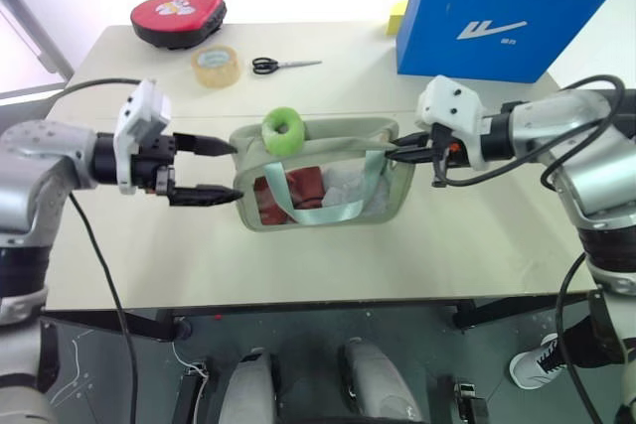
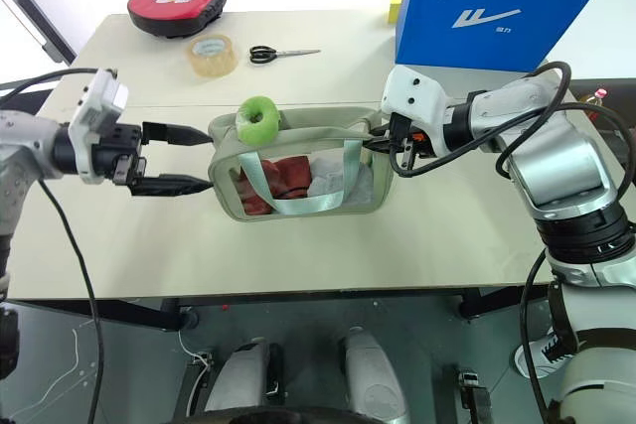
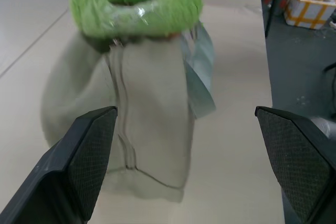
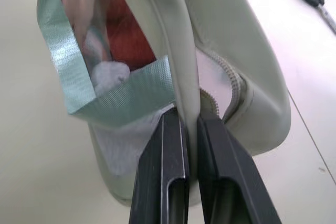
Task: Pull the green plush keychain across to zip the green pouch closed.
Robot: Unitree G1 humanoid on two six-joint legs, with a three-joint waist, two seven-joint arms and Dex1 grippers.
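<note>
On your pale tabletop (image 1: pixel 149 245) the pouch (image 1: pixel 323 208) stands mid-way. Your right gripper (image 1: pixel 397 153) is clenched on its end edge; the left gripper (image 1: pixel 221 170) hangs released just beside the other end. The keychain (image 1: pixel 283 131) on top looks soft and light: pinch it across its fuzzy ring.

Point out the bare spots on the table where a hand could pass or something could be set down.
Free: the near strip of the table in front of the green pouch, and the far middle between the scissors and the blue box. Crowded: the far left corner, with the red case and tape roll.
</note>
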